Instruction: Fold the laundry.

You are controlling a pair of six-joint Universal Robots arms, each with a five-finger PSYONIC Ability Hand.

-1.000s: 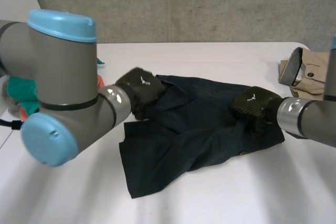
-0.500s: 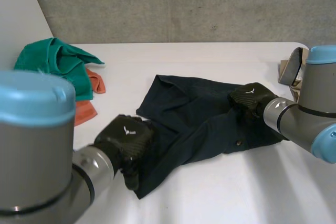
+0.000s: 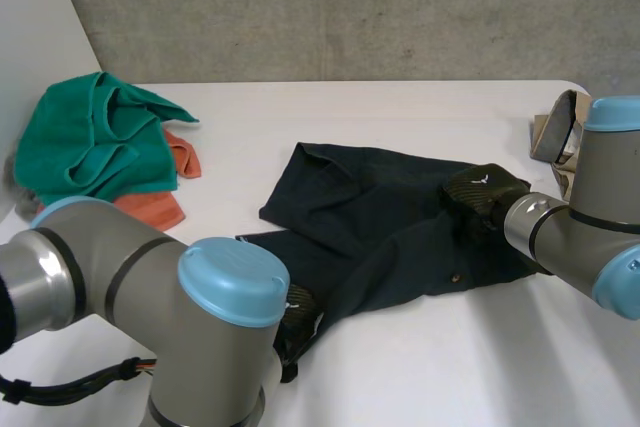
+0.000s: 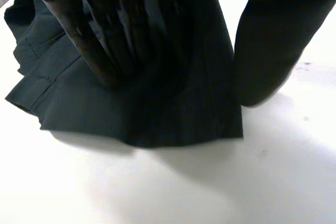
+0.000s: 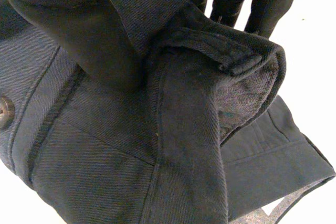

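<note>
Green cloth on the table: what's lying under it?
An orange cloth pokes out from beneath the green cloth along its near side. How far it runs underneath, and whether anything else lies there, is covered.

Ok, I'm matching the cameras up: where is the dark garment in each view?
Head view: dark garment spread across the middle.
Left wrist view: its corner under the straight fingers of the left hand.
Right wrist view: its folded band pinched in the right hand.
Shared landmark: the white table beneath it.

Grey concrete wall [image 3: 350,7] behind the white table [image 3: 470,367]
</note>
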